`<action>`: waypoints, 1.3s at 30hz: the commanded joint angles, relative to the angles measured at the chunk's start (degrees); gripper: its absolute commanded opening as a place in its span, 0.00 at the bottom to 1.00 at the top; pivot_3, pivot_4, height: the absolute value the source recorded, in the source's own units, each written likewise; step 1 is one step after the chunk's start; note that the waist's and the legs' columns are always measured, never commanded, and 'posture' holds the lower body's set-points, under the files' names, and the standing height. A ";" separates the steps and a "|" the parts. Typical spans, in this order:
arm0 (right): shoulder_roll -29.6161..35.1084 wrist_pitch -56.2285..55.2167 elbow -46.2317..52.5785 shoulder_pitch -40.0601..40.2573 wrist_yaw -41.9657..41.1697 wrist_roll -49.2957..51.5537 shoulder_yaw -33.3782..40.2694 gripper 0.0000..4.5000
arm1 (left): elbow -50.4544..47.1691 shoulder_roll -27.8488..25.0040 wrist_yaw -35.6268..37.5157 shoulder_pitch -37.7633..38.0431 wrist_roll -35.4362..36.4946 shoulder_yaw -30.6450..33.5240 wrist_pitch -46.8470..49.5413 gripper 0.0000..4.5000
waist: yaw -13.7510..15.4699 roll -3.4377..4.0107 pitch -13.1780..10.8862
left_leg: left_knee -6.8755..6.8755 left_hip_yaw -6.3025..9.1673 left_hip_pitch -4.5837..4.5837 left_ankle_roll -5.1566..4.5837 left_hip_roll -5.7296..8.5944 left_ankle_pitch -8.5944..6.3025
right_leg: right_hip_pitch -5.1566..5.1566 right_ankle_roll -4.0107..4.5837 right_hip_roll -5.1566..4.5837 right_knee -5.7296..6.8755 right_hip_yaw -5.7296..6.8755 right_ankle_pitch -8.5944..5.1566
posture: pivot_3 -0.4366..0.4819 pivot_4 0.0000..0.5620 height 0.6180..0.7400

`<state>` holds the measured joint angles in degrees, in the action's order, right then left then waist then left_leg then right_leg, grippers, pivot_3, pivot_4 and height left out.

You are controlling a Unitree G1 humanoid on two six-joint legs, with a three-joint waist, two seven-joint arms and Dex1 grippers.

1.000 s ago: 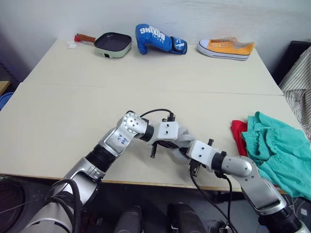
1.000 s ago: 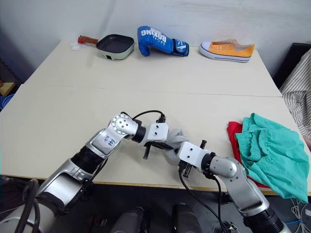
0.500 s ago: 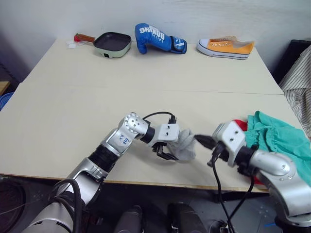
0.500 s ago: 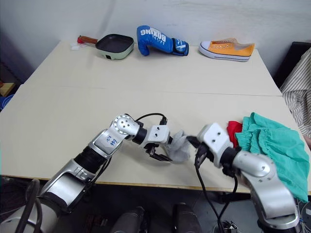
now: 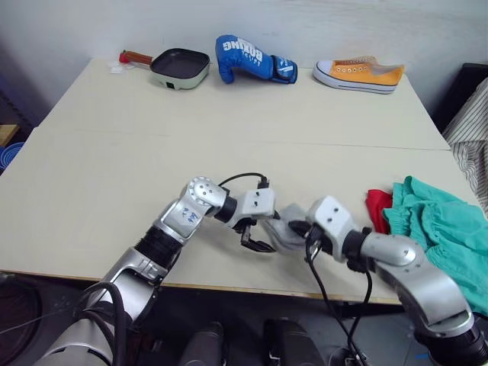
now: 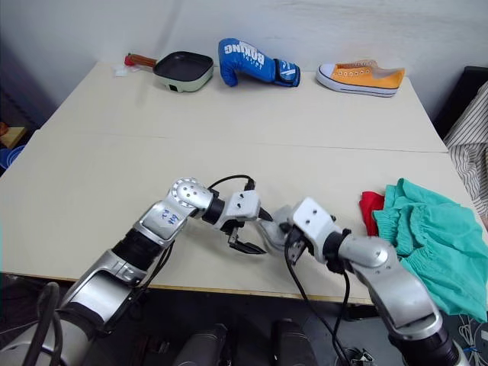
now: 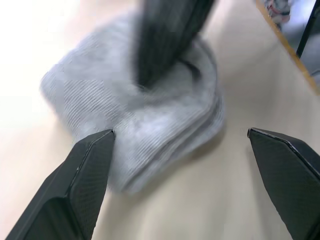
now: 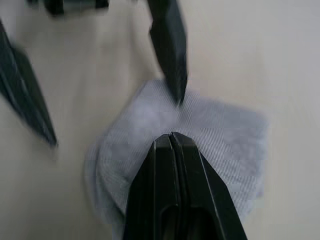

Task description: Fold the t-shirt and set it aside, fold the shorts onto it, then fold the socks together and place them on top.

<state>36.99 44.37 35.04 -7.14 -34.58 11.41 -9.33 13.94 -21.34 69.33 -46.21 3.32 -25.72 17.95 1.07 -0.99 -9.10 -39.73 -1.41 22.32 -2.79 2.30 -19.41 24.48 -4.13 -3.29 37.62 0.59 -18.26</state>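
The grey socks (image 7: 135, 110) lie as a folded bundle near the table's front edge, between my two grippers. My left gripper (image 5: 261, 235) stands open, one finger on each side of the bundle, holding nothing. My right gripper (image 8: 172, 140) is shut, its tip resting on top of the socks (image 8: 215, 135). The teal-green shorts (image 5: 446, 229) lie rumpled at the right edge of the table. They cover most of the red t-shirt (image 5: 378, 207), of which a corner shows.
Along the table's far edge sit a small pan (image 5: 180, 69), a blue boxing glove (image 5: 252, 59) and an orange sneaker (image 5: 358, 75). Striped cloth (image 5: 473, 130) hangs just off the right side. The table's front edge (image 5: 229, 284) runs close in front of the socks.
My left gripper has opened and let go of the socks. My right gripper swung out to the right, then came back with its tip on the bundle.
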 commanded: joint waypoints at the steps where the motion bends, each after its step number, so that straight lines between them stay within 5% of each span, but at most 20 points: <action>1: 1.10 -3.98 0.20 3.06 0.78 -2.39 -0.62 0.00 | -4.13 -0.89 2.47 0.42 4.79 3.54 4.29 0.99 | 0.02 0.00 0.00 | 0.00 0.00 0.00 0.00 0.00 0.00 | -0.01 0.00 0.00 0.00 0.00 0.00 | 0.48 0.27 1.00; 9: 0.26 -6.94 -1.59 4.43 1.08 -3.89 -1.17 0.00 | 7.27 3.49 -1.47 -9.07 11.90 13.23 16.24 0.95 | 0.16 -0.01 0.00 | -0.08 0.01 -0.03 0.01 0.02 0.02 | -0.04 -0.01 0.01 0.00 0.01 0.00 | 0.48 0.27 1.00; 16: -0.22 -8.02 -2.92 3.76 1.50 -4.96 -1.68 0.00 | 21.58 9.03 -2.12 -14.82 7.71 11.63 9.51 0.49 | 0.15 -0.02 0.01 | -0.07 0.01 -0.03 0.01 0.03 0.02 | -0.04 -0.03 0.02 0.03 0.03 0.00 | 0.48 0.27 1.00; 23: -0.71 -8.82 -4.04 3.85 2.29 -5.89 -1.50 0.00 | 24.53 10.64 4.60 -14.65 3.63 6.32 1.88 0.01 | 0.17 -0.02 0.01 | -0.06 0.00 -0.03 0.06 0.03 0.04 | -0.02 -0.03 0.02 -0.01 0.02 0.00 | 0.48 0.27 1.00; 31: -0.41 -7.43 -0.09 7.04 2.45 -4.51 1.48 0.00 | 35.02 12.07 -4.10 -13.46 -8.81 -0.57 -15.28 0.01 | 0.32 -0.03 0.02 | -0.06 0.00 -0.04 0.05 0.03 0.04 | -0.02 -0.03 0.01 -0.11 0.01 0.00 | 0.48 0.27 1.00; 39: -4.67 3.05 13.95 20.95 1.79 10.54 17.31 0.00 | 38.41 11.94 -4.91 -12.35 -10.44 0.27 -20.55 0.01 | 0.40 -0.15 0.09 | -0.07 0.02 -0.12 -0.06 0.04 -0.02 | -0.18 -0.04 -0.04 -0.17 0.01 0.01 | 0.48 0.27 1.00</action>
<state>33.87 44.40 44.86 12.56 -33.00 16.73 3.86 50.58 -8.71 65.36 -59.92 -4.66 -24.75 -2.74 1.47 -1.13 -9.01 -39.79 -1.39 22.18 -2.85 2.33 -19.44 24.30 -4.18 -3.33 37.45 0.60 -18.24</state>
